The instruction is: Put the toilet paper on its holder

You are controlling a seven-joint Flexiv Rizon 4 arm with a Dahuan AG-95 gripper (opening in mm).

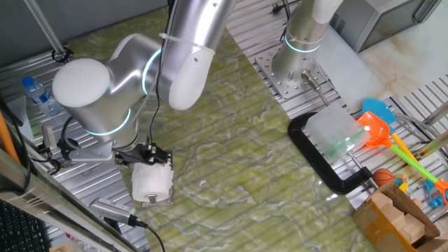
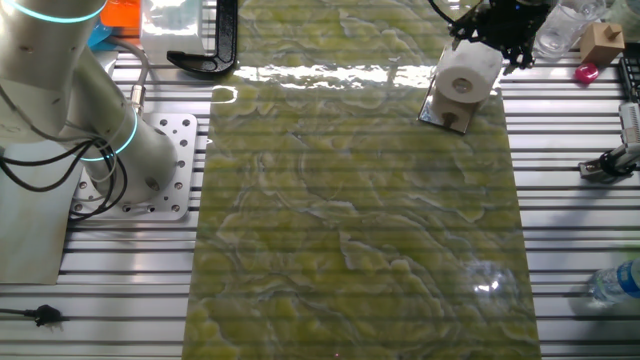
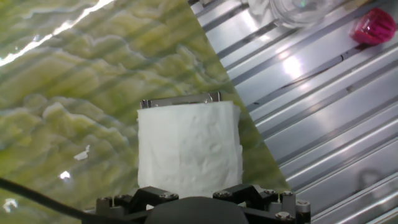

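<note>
In one fixed view the toilet paper (image 1: 152,181) sits at lower left on the holder (image 1: 155,201), just under the gripper (image 1: 148,155). In the other fixed view, at upper right, the roll (image 2: 466,76) leans with its long axis tilted and its hollow core end facing down-frame; the base plate (image 2: 447,116) shows beneath. The hand view shows only the roll's side (image 3: 188,148) and the plate's far edge (image 3: 180,101). Whether the jaws grip it I cannot tell
</note>
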